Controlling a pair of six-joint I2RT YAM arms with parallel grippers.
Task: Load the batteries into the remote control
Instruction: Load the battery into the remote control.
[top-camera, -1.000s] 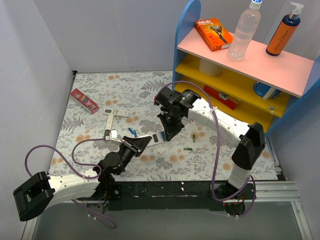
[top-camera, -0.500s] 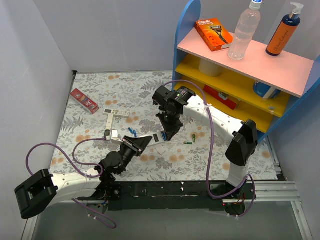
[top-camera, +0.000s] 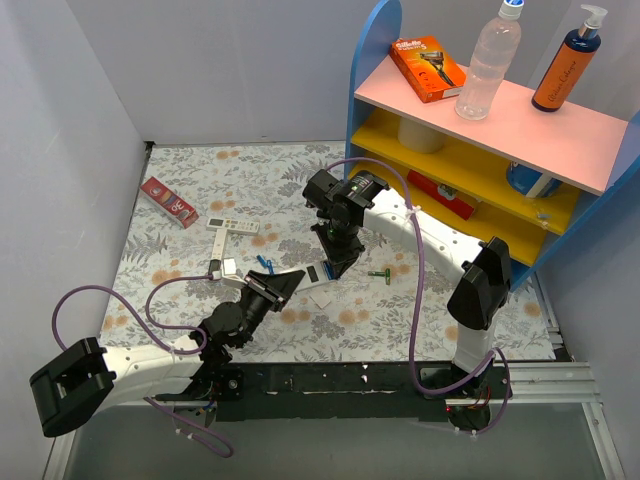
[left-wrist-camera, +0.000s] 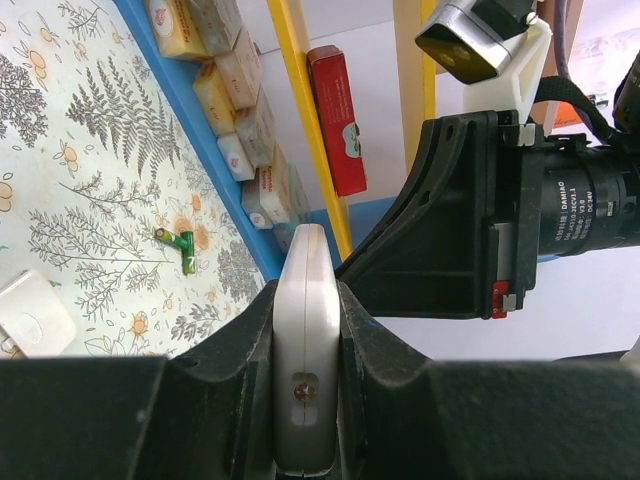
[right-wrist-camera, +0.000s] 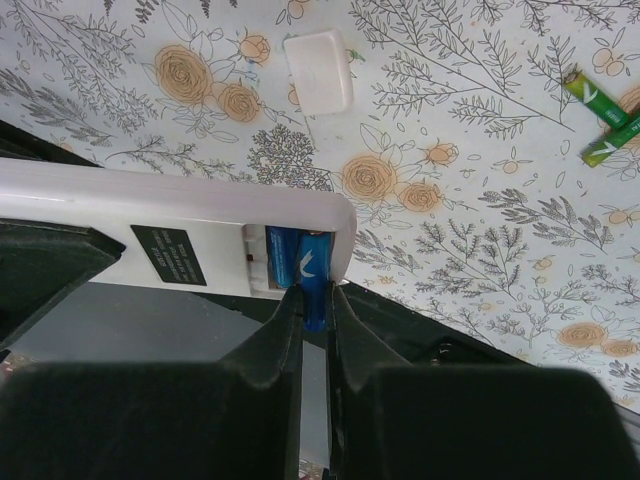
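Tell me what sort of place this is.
Probably a staged robot test cell: plain white walls enclose a floral tablecloth, and a brightly painted shelf holds a razor pack, water bottle and pump bottle.

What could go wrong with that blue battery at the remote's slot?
The blue battery, pinched in the right gripper, sits only partly in the remote; it might skew or pop out. The left gripper holds the remote by its front and back faces, so pushing could tilt it.
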